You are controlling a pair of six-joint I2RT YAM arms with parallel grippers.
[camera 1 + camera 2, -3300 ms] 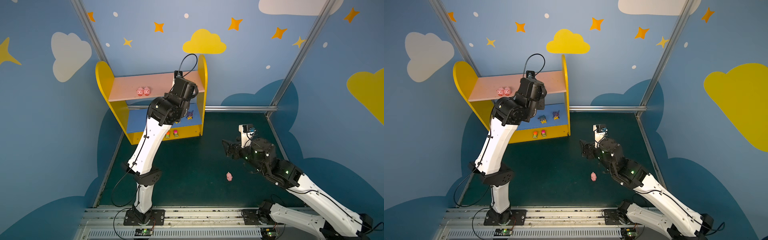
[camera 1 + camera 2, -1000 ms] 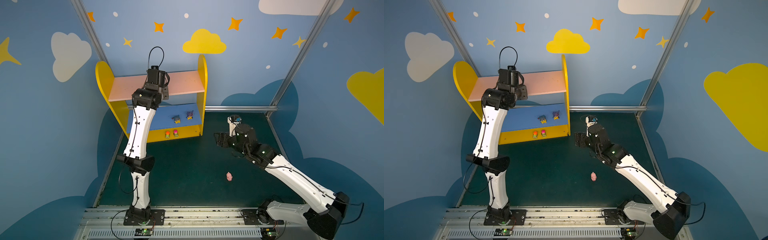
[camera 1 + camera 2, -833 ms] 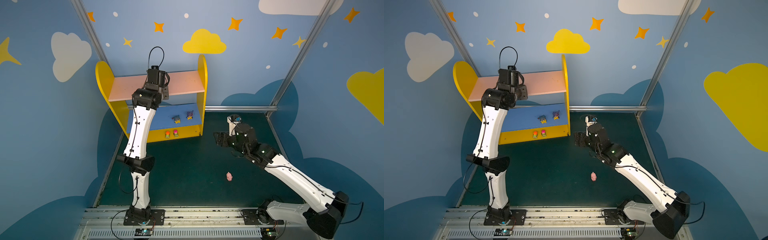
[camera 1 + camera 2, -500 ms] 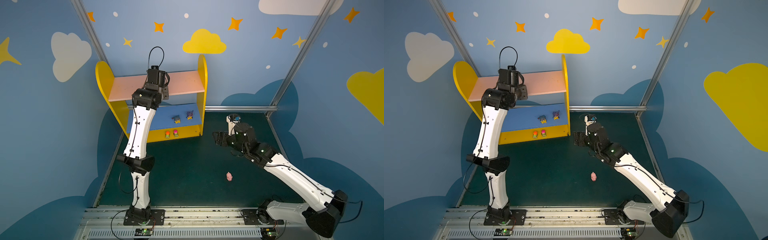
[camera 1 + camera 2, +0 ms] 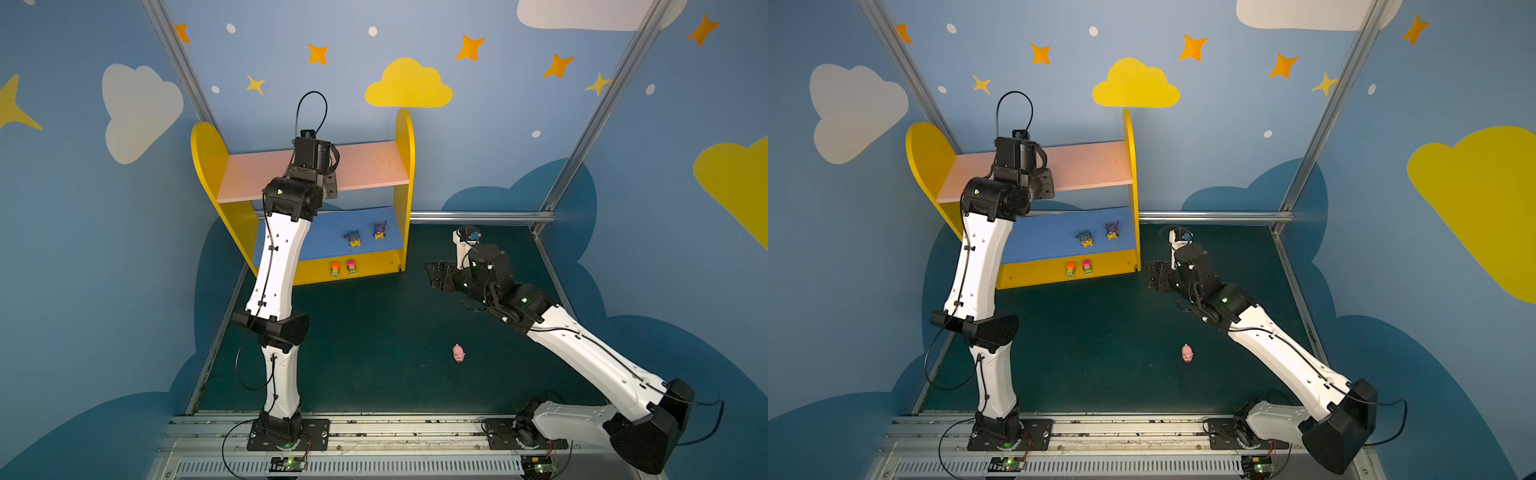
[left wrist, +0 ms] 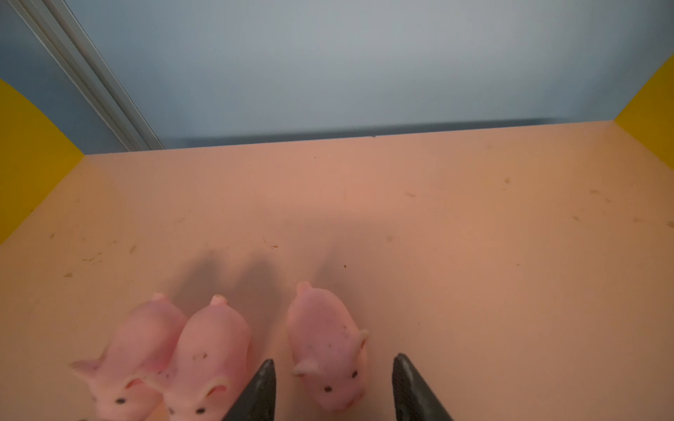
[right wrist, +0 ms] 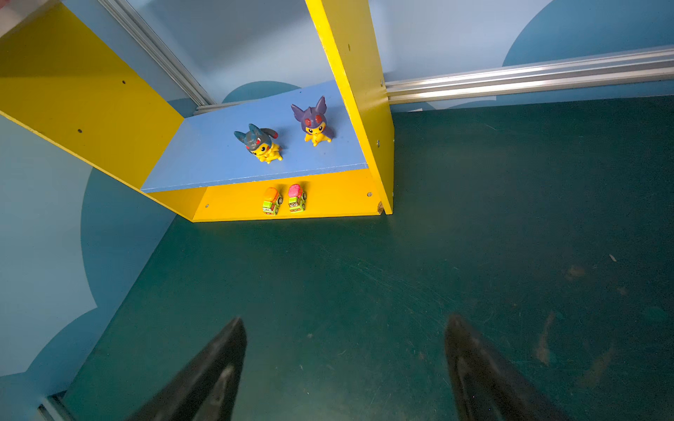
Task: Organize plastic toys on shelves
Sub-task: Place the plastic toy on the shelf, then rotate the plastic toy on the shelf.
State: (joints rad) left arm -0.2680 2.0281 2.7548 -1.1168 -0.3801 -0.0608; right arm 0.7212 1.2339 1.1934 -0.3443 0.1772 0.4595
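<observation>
On the pale pink upper board (image 6: 474,218) of the shelves (image 5: 405,166) stand three pink pigs: two side by side (image 6: 146,346) (image 6: 208,350) and a third (image 6: 328,346). My left gripper (image 6: 333,361) is open around that third pig, with a gap on each side. In both top views my left wrist hides these pigs. A fourth pig (image 5: 458,353) (image 5: 1187,353) lies on the green floor. My right gripper (image 7: 345,319) (image 5: 434,272) hovers open and empty over the floor by the shelves' right panel.
Two yellow figures (image 7: 260,142) (image 7: 315,122) stand on the blue lower board (image 5: 320,237). Two green cars (image 7: 271,201) (image 7: 297,198) sit on the yellow base. Blue walls and metal rails (image 5: 478,216) close in the floor behind and at the sides.
Since the earliest frames my left arm has swung left along the upper board and now covers the pigs. Over the last second it stayed still, while my right gripper crept slightly toward the shelves.
</observation>
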